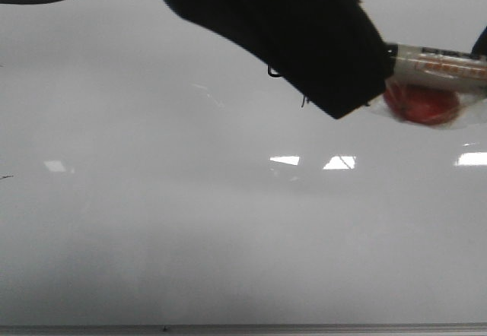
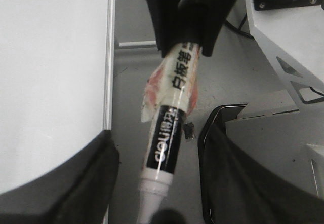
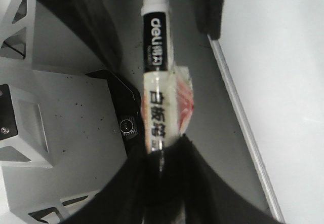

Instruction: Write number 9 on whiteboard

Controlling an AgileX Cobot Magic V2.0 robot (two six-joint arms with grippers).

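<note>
Marker passed between two grippers over the board

Whiteboard point(image 1: 228, 237) fills the front view, near part bare apart from glare. Farther back, right gripper point(image 3: 162, 155) is clamped on the marker point(image 3: 159, 82). Left gripper point(image 2: 157, 173) sits wide around its tip end. Small black strokes point(image 1: 272, 71) peek out beside the dark arm point(image 1: 297, 24); can't tell if that's the 9.

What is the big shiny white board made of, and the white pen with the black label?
The glossy grey-white whiteboard looks like smooth coated board: it mirrors the lights. Its thin grey edge looks like metal. The white marker pen with a black label looks like shiny plastic, judging by its glinting barrel.
</note>
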